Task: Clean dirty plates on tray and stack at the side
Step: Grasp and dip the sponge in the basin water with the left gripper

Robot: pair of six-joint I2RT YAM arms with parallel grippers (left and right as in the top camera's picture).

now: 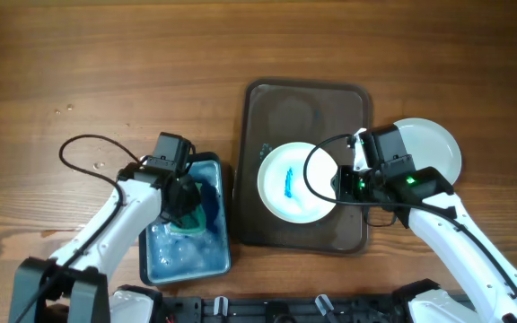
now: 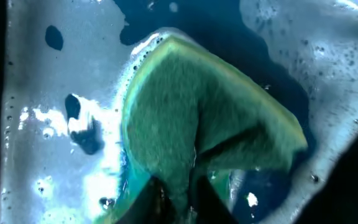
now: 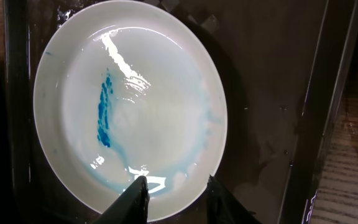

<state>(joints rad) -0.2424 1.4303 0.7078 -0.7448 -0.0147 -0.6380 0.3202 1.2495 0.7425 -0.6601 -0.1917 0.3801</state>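
**Operator:** What's my left doing?

**Spotter:** Your left gripper (image 2: 179, 202) is clenched on the green sponge (image 2: 185, 118). It's down in the teal tub (image 1: 220, 170) of bluish water, left of the tray (image 1: 308, 99).

**Operator:** And my right?

**Spotter:** Your right gripper (image 3: 176, 199) has its fingers parted and is grasping nothing. It's poised at the right rim of the blue-smeared plate (image 3: 129, 106), which lies on the tray's near half. A second plate (image 1: 433, 144) sits on the table right of the tray.
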